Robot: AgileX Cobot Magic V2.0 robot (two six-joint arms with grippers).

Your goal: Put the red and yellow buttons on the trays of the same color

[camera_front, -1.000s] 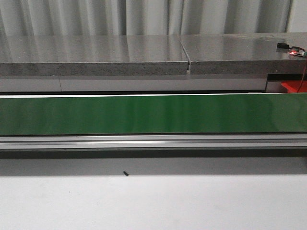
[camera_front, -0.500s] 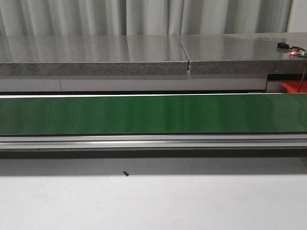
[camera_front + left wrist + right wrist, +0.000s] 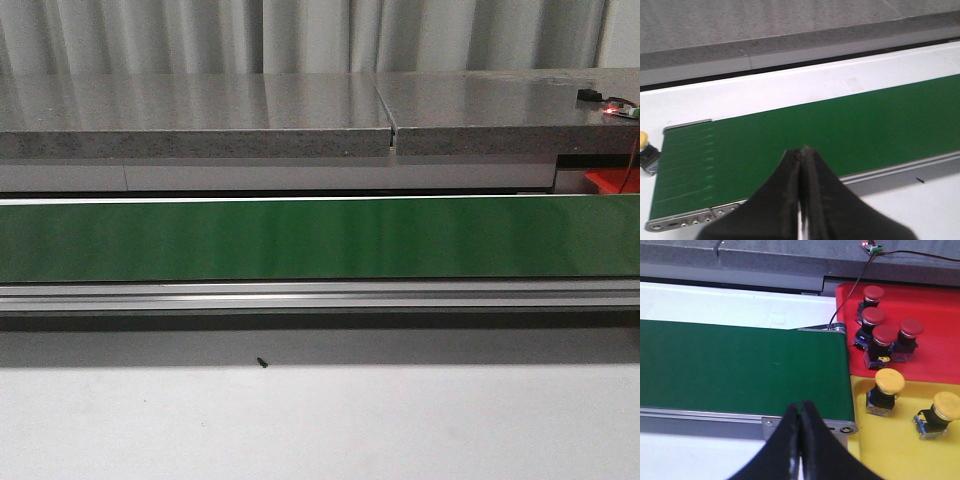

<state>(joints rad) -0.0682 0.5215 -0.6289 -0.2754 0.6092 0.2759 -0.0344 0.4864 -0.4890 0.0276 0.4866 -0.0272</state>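
Four red mushroom-head buttons (image 3: 885, 335) stand clustered on the red plastic tray (image 3: 935, 300), and two yellow mushroom-head buttons (image 3: 889, 381) stand apart from each other on the yellow plastic tray (image 3: 900, 440), both trays just beyond one end of the long green conveyor belt (image 3: 740, 365). One more yellow-capped button (image 3: 644, 140) sits on the white table just off the belt's other end. The black left gripper (image 3: 801, 165) and the black right gripper (image 3: 800, 420) each have their fingers pressed together, holding nothing, over the belt's near edge.
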